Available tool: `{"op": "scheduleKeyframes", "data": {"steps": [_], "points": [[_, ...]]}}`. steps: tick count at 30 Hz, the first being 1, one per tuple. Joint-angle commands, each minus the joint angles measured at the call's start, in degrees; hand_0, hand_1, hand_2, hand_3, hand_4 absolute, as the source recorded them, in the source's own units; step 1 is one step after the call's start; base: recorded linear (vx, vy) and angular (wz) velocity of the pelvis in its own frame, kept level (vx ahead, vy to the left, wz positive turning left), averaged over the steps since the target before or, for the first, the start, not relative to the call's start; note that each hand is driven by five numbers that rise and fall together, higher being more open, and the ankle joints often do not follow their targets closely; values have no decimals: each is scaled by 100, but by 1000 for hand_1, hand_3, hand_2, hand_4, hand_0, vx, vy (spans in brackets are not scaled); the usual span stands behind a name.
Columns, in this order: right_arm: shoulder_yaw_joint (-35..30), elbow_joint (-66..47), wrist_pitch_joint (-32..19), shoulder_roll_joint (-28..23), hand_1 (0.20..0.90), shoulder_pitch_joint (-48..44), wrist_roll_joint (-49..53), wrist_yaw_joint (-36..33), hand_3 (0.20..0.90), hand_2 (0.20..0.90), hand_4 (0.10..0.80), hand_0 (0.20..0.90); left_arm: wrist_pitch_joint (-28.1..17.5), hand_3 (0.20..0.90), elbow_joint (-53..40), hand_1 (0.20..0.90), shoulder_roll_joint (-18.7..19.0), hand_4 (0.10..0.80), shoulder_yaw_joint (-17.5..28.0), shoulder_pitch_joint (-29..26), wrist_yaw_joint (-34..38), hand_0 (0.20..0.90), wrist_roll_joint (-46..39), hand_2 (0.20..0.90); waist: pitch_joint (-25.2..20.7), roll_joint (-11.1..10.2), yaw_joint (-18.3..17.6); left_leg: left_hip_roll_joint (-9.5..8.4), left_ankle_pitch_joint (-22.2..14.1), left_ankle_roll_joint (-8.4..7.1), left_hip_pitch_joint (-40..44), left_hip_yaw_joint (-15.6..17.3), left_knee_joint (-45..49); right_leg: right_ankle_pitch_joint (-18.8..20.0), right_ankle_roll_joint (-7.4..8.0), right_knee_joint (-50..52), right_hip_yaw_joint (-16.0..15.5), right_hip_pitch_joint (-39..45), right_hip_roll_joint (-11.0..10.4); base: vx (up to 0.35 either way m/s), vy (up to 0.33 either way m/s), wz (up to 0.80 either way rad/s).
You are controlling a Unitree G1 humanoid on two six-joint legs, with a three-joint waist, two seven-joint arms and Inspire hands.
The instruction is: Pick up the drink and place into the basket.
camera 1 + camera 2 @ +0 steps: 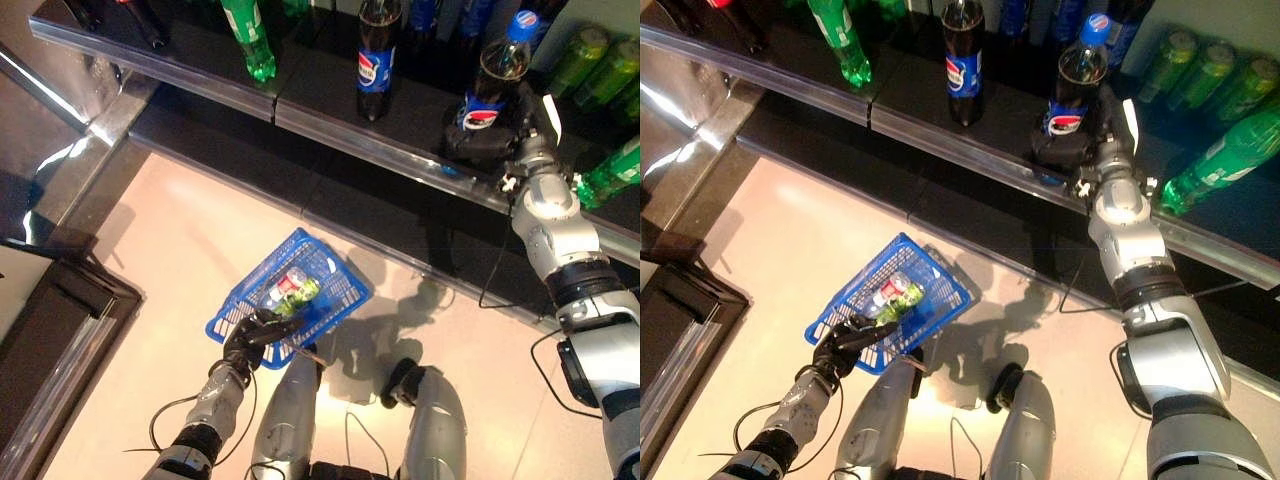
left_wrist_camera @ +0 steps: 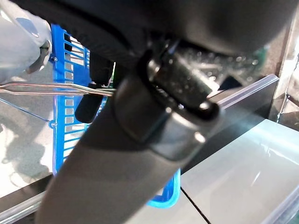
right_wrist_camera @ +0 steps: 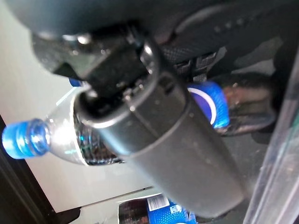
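A dark cola bottle (image 1: 494,85) with a blue cap stands on the black shelf (image 1: 330,120). My right hand (image 1: 500,140) is open round its lower body; in the right wrist view my thumb (image 3: 173,144) lies across the bottle (image 3: 60,140). My left hand (image 1: 255,338) is low down and curled on the wire handle (image 2: 51,88) of a blue plastic basket (image 1: 340,290). A green bottle (image 1: 292,293) with a red and white label lies inside the basket.
More drinks stand along the shelf: another cola bottle (image 1: 376,60), a green bottle (image 1: 250,40) to its left, and several green cans and a green bottle at the right. A dark cabinet (image 1: 50,330) borders the pale floor at the left.
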Motion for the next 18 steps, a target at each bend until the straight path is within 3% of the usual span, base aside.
{"op": "scheduleKeyframes", "data": {"steps": [1,18], "points": [[-4,-185,-438,-478,900,-1064,133,-88,900,900,800,900,-257,200,-574,300,944,100,-266,836,-239,300,176,300,-115,92,320,-228,239,637,-329,72,164,625,375,-543,62,362,-73,0,0,0],[154,341,-622,-409,900,-1461,576,-293,900,900,800,900,-374,200,-741,300,1061,100,-387,868,-317,300,-6,300,-113,189,498,-357,122,748,-516,-40,113,626,404,-550,-26,128,-136,2,4,2]]}}
